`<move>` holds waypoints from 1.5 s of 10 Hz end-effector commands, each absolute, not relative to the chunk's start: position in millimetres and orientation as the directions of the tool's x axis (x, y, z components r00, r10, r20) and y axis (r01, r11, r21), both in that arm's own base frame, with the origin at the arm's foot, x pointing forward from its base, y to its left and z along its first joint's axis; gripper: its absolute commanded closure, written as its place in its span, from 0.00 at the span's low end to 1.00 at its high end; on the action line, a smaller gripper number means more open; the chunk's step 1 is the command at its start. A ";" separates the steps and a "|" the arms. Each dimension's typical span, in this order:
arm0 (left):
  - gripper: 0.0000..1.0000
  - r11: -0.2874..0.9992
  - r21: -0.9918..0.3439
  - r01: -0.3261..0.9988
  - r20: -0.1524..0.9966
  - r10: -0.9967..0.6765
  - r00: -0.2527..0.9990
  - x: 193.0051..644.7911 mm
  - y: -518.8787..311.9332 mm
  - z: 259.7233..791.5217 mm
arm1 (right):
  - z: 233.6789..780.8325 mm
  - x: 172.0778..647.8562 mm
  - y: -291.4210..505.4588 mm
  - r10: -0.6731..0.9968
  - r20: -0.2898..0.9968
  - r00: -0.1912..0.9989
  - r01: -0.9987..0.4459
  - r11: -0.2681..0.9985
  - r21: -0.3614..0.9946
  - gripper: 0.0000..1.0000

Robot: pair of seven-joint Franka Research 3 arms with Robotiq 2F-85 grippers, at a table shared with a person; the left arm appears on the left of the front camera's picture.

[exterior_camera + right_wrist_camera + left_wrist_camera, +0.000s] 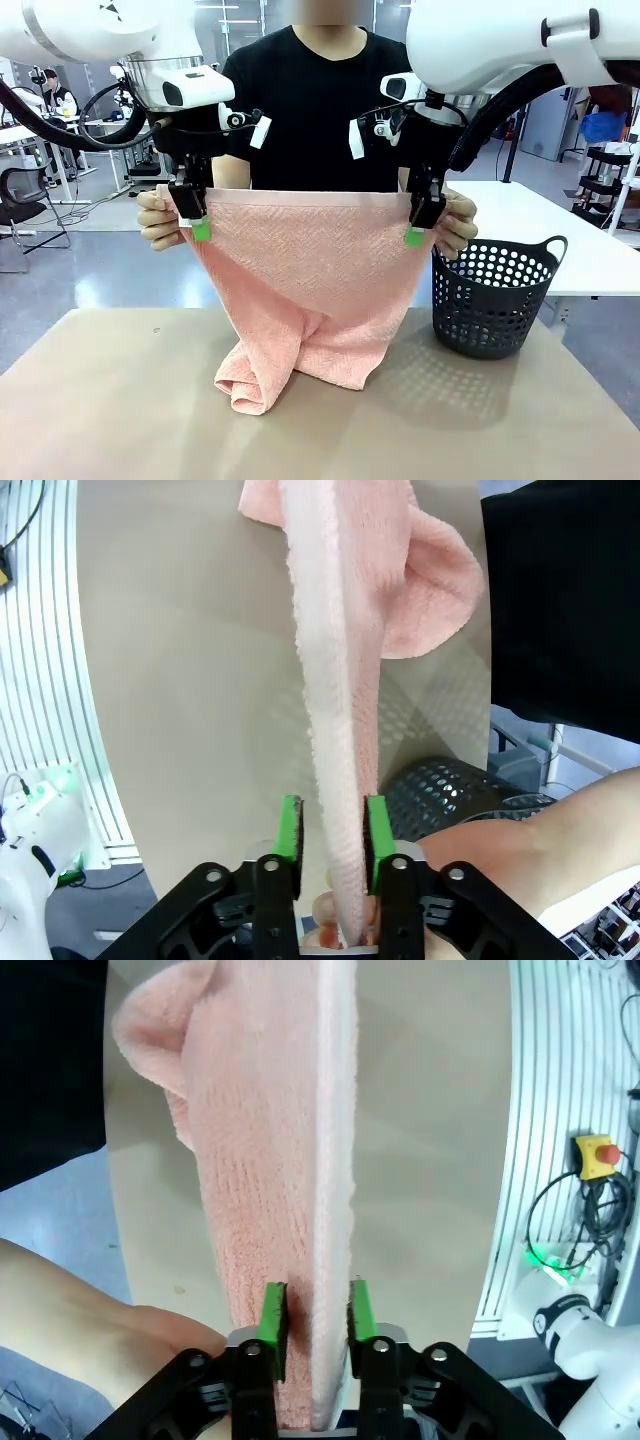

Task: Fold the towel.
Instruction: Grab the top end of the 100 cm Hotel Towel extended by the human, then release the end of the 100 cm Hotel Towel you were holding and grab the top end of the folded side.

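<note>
I see the table (110, 400) with the towel (300, 270) hanging over it, top hem stretched level and lower end bunched on the tabletop. A dark basket (495, 300) stands just beside it. My left gripper (200, 228) and right gripper (414, 234) each pinch an upper corner, jaws closed on the cloth. The person's hands (157, 220) hold the same corners

The front camera looks across the flat beige table (120, 400) toward the person in a black T-shirt (310, 100), at mid-range. Both wrist cameras look down along their green-padded black fingers (272, 1318), close up, sharing the salmon-pink terry towel (260, 1160).
</note>
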State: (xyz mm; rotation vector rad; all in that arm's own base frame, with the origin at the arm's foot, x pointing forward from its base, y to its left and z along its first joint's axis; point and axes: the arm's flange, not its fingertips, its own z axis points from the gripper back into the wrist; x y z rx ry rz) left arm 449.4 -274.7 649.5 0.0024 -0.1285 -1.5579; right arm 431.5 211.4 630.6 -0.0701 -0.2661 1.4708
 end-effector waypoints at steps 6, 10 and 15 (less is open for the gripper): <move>1.00 0.017 0.094 0.995 0.128 -0.992 0.004 439.6 -262.5 647.0 | 624.4 433.4 210.9 0.989 0.128 0.078 -0.967 0.106 -0.232 1.00; 1.00 0.020 0.080 0.997 0.100 -0.995 0.012 446.9 -271.9 652.3 | 630.4 432.0 212.2 0.988 0.136 0.075 -0.972 0.103 -0.212 1.00; 1.00 0.020 0.080 0.997 0.100 -0.995 0.012 446.9 -271.9 652.3 | 630.4 432.0 212.2 0.988 0.136 0.075 -0.972 0.103 -0.212 1.00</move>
